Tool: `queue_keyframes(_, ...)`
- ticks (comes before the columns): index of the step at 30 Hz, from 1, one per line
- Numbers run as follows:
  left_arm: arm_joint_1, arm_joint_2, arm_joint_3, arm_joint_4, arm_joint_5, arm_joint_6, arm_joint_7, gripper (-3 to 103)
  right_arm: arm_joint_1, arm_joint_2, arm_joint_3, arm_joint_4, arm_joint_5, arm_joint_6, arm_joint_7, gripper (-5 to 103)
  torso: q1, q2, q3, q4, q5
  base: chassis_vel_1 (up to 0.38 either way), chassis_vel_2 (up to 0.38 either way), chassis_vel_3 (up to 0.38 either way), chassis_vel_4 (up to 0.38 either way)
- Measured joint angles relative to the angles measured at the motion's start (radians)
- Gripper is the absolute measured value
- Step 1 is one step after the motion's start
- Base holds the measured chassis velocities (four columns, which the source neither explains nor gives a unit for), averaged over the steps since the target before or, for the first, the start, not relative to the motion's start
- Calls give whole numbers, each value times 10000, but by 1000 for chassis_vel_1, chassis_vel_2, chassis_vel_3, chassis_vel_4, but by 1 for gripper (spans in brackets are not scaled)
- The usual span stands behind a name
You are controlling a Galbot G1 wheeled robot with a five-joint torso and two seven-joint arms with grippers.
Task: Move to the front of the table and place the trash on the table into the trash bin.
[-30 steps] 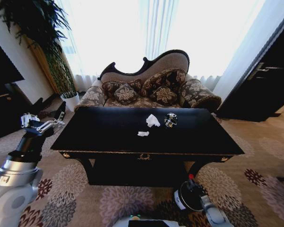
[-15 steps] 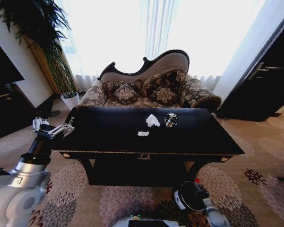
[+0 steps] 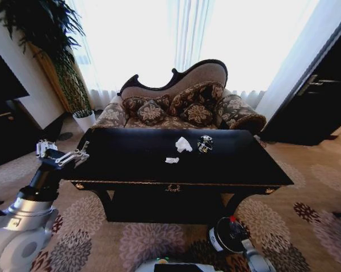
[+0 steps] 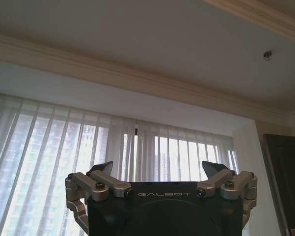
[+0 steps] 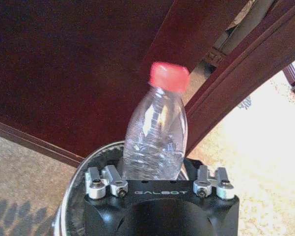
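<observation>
Three pieces of trash lie on the counter [image 3: 130, 161], well ahead of both claws: a crumpled white tissue [image 3: 183, 144], a small white paper scrap [image 3: 172, 160] and a dark crushed can [image 3: 205, 144]. The fourth piece, the clear bottle [image 5: 154, 140] with its red cap [image 5: 169, 77], stands upright between the right claw's [image 5: 159, 184] fingers, low beside the counter's front right leg. Over the last second this claw has drifted a little lower and to the right, with the bottle directly over the rim of the trash bin [image 5: 73, 196] beneath it. By my reading, the first drop is nearly due.

The right claw is opening around the bottle's body, fingers spreading apart on either side.

The left claw [image 3: 62, 154] has come forward from its place a second ago, then eased back slightly; it hangs just off the counter's left end, the tissue and scrap well off to its right. Its fingers [image 4: 100, 179] are spread wide, released, holding and touching nothing, and it tilts upward toward the curtains [image 4: 113, 162].
</observation>
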Motion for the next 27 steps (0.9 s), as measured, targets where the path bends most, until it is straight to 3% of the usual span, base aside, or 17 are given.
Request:
queue_keyframes(2,-26,26,96,0,34,11,18,100,-127,45,0,219,128,-2,-104,78,1,0,0,0,-1,0,0,0,0)
queue_keyframes(5,-59,28,136,-9,54,18,26,100,-214,124,-9,391,285,-3,-163,83,1,0,0,0,-1,0,0,0,0)
queue_keyframes(6,-78,27,152,-10,63,19,27,100,-281,218,-35,519,401,-2,-210,93,1,0,0,0,-1,0,0,0,0)
queue_keyframes(13,-127,29,202,51,79,23,28,100,-596,578,-146,1167,1160,94,-879,100,0,0,0,1,-2,0,0,0,0)
queue_keyframes(15,-177,40,202,134,80,28,29,100,-997,765,-149,2200,2018,-179,-1647,100,1,0,0,-1,5,0,0,0,0)
queue_keyframes(20,-223,-161,181,249,99,29,28,100,-1516,894,176,3821,2738,-389,-2555,100,0,0,0,2,0,0,0,0,0)
queue_keyframes(22,-207,-413,173,272,177,30,28,100,-1765,998,771,4528,2694,-529,-3670,100,1,0,0,2,-1,0,0,0,0)
queue_keyframes(23,-207,-413,173,272,177,30,28,100,-1765,998,771,4528,2694,-529,-3670,100,1,0,0,2,-1,0,0,0,0)
queue_keyframes(25,-153,-831,209,289,262,31,28,100,-2234,1145,1592,5308,2538,-516,-5109,100,1,-1,0,2,-5,0,0,0,0)
queue_keyframes(27,-109,-1076,149,290,307,29,28,100,-2537,1202,2111,5703,2485,-299,-6048,100,0,0,0,-6,-1,0,0,0,0)
